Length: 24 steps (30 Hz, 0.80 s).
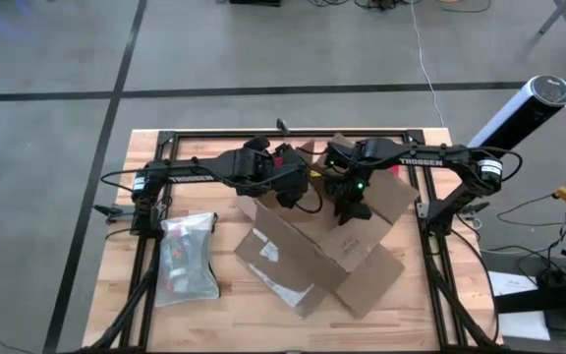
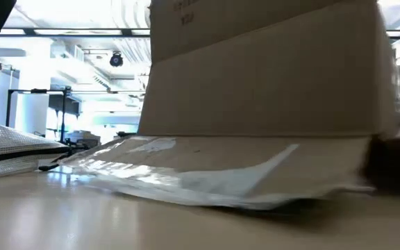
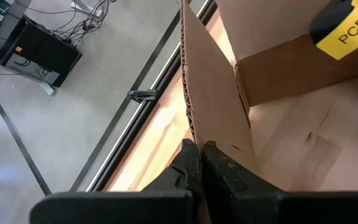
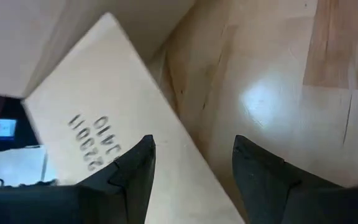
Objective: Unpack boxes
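Left gripper [image 3: 201,163], fingers pressed together, clamps the edge of an upright flap [image 3: 207,93] of the box [image 1: 327,241]; the flap's corrugated edge runs straight up from between the fingertips. Right gripper [image 1: 350,208] hangs over the open top of the box, its two fingers [image 4: 135,165] held apart with nothing between them; beneath them lie a pale flap printed with dark digits [image 4: 98,140] and the bare table top. The brown box sits at the middle of the table [image 1: 116,295], turned at an angle to the table's edges, its flaps spread open: one lies flat toward the near edge with clear tape [image 2: 186,170] across it, others stand toward the far edge. Over the box, in the left wrist view, a yellow-and-black part of the right arm marked "PCB" [image 3: 344,28] shows. A translucent zip pouch [image 1: 189,258] lies near the table's left edge, well apart from the box.
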Each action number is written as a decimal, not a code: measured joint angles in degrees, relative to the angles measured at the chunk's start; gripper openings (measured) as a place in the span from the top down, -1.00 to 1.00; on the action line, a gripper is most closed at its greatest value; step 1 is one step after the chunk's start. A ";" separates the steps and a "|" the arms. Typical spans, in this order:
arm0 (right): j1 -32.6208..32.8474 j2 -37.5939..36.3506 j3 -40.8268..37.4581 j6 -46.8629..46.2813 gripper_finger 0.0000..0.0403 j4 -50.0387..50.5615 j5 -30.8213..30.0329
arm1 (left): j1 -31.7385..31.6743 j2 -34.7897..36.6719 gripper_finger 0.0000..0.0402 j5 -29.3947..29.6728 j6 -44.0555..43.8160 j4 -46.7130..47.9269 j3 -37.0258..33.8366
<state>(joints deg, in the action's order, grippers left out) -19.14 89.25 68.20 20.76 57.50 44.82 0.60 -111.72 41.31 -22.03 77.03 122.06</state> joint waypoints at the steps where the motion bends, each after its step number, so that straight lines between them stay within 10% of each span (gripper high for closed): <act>1: 0.00 0.02 0.02 -0.01 0.04 0.23 0.90 | 0.00 0.00 1.00 0.08 0.02 0.01 0.00; 24: 0.98 0.04 2.64 1.12 -0.32 2.37 -3.66 | 0.00 0.33 1.00 0.37 1.92 0.13 -0.07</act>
<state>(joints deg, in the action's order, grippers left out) -18.15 89.30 70.84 21.88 59.86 41.15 0.60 -111.39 41.69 -20.11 77.17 121.99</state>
